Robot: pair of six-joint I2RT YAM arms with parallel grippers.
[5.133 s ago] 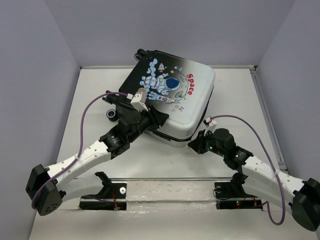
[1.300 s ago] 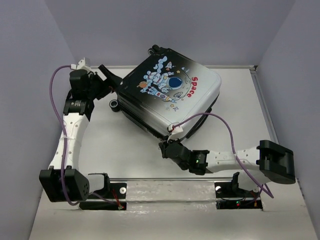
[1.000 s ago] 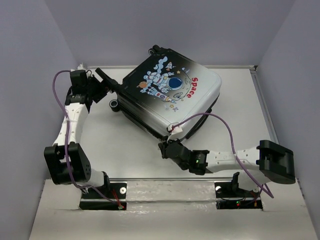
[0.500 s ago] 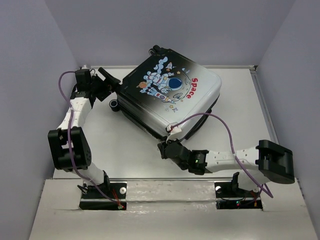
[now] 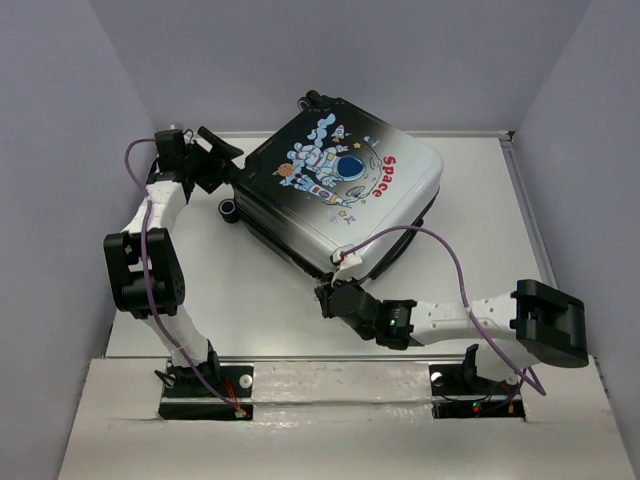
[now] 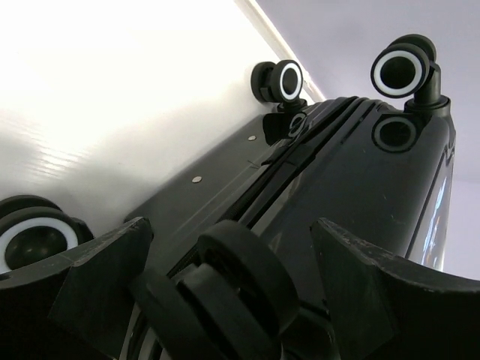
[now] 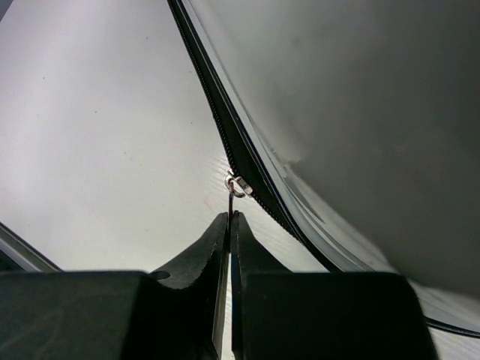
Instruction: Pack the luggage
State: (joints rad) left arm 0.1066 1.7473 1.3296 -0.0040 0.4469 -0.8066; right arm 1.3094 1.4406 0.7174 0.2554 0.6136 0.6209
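suitcase (image 5: 340, 190) at the counter's (image 5: 250, 290) far edge; left fingers (image 5: 222, 146) wide by its wheels (image 6: 281, 79), right fingers (image 7: 227, 234) pinching the zip pull (image 7: 236, 184).

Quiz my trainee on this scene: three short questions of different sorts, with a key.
1. True or false: the luggage lies with its astronaut print facing up.
2. The right gripper pinches: A handle, B zipper pull, C strap.
3. Fill in: the ___ gripper stands open at a wheel.
Key: 1 true. 2 B. 3 left, meaning the left gripper.
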